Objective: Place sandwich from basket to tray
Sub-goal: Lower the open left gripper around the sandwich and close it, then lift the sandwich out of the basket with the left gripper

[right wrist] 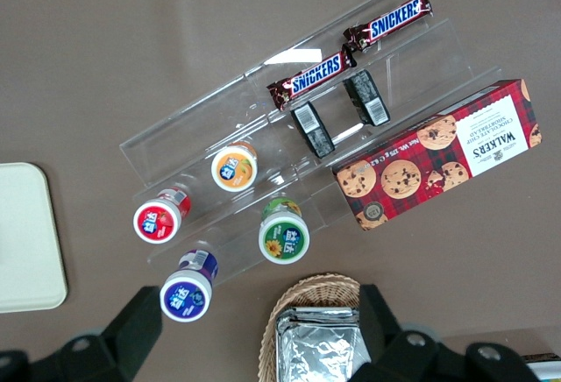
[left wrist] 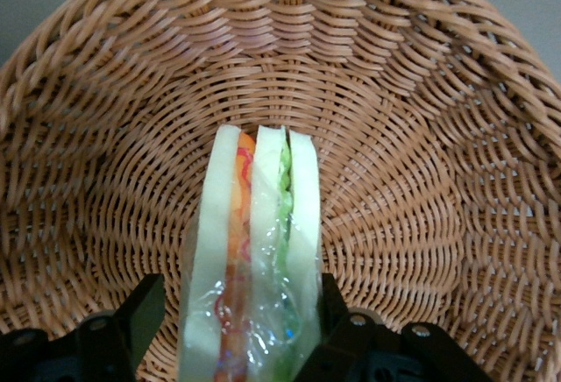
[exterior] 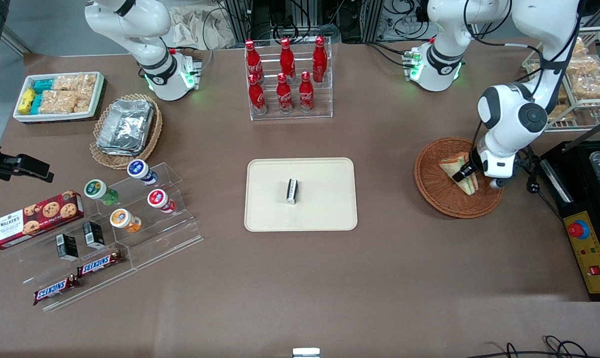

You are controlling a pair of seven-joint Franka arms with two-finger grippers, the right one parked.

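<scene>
None of the move is done: the gripper point(left wrist: 250, 329) fingers point(left wrist: 140, 307) straddle the sandwich point(left wrist: 254, 251), unclosed, inside the basket point(exterior: 432, 191); the tray point(exterior: 330, 209) waits

Front view: high, looking steeply down across the whole worktop point(exterior: 379, 278). Left wrist view: close, looking past the hand point(left wrist: 237, 329) at sandwich point(left wrist: 259, 251) and basket point(left wrist: 421, 189), both shared with front view. Right wrist view: looking down near snack display, tray point(right wrist: 26, 242) edge shared.
</scene>
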